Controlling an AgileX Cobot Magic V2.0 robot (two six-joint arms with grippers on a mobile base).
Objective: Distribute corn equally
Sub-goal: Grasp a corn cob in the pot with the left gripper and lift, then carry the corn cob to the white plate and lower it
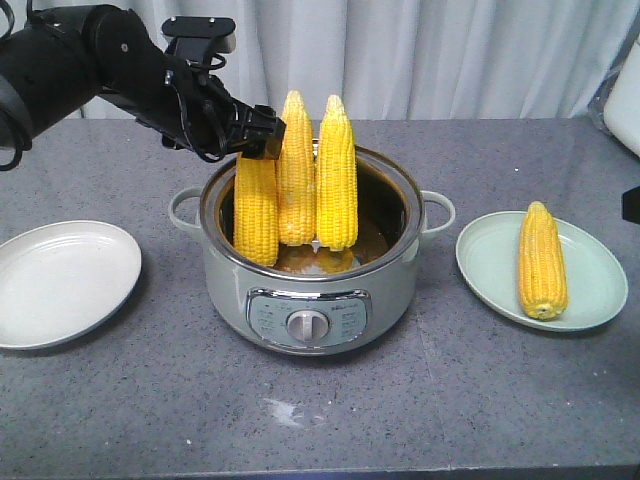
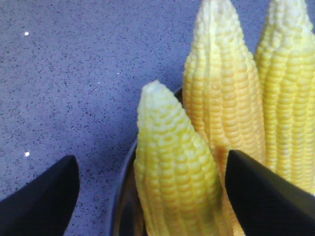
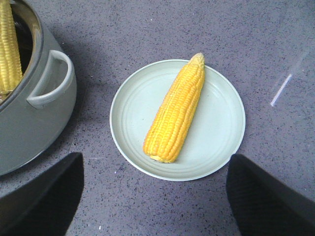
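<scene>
Grey speckled stone countertop [image 1: 450, 400], with a pale curtain [image 1: 450, 50] behind it. A pale green electric cooking pot [image 1: 310, 290] with a front dial [image 1: 307, 325] stands in the centre.

Three corn cobs stand upright inside the pot with their tips up and their lower ends visible over the near rim. The left cob [image 1: 256, 210] leans on the near-left wall and is the lowest. The middle cob [image 1: 296, 170] and the right cob [image 1: 337, 175] rise above the rim, side by side. Something yellowish lies at the bottom of the pot, too dim to identify.

The black left arm reaches in from the upper left, and the left gripper [image 1: 262, 135] is at the top of the left cob. From the front its fingertips blend into the dark hardware. The left wrist view shows its two dark fingers [image 2: 44, 196] spread wide on either side of that cob's tip, with bare counter in the gap beside it, so nothing is grasped.

A white plate [image 1: 60, 285] sits left of the pot, its left edge cut off. A pale green plate [image 1: 600, 280] sits to the right, with a fourth cob [image 1: 543, 260] lying flat on it, tip pointing away.

The right gripper [image 3: 155, 196] hangs above that plate, with only its two finger ends visible at the lower corners. They are spread apart and hold nothing.
</scene>
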